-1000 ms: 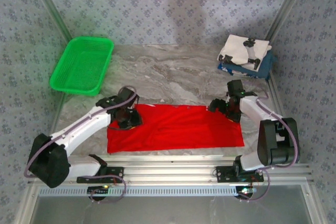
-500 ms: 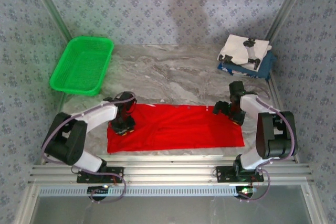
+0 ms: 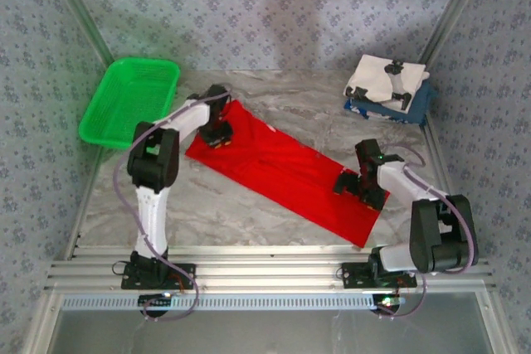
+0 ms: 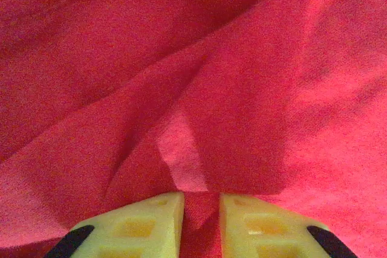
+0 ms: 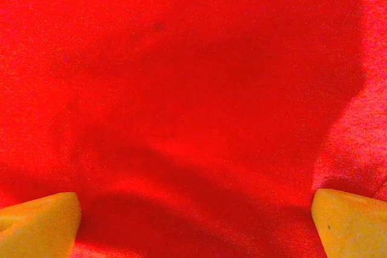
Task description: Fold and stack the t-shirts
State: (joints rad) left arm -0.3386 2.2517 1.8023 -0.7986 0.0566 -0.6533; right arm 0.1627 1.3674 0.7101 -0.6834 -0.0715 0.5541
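The red tee (image 3: 282, 167) lies diagonally across the counter (image 3: 274, 105). At its far left end the left gripper (image 4: 201, 200) presses down on the cloth with nearly closed jaws. At the near right end the right gripper (image 5: 193, 209) stands spread wide over the cloth.

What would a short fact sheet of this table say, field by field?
red shirt: lying slantwise across the table
left gripper: slightly open, pressing on the cloth at the shirt's far end
right gripper: open, over the shirt's near end
folded shirts: white on dark blue, far right corner
basket: green, far left
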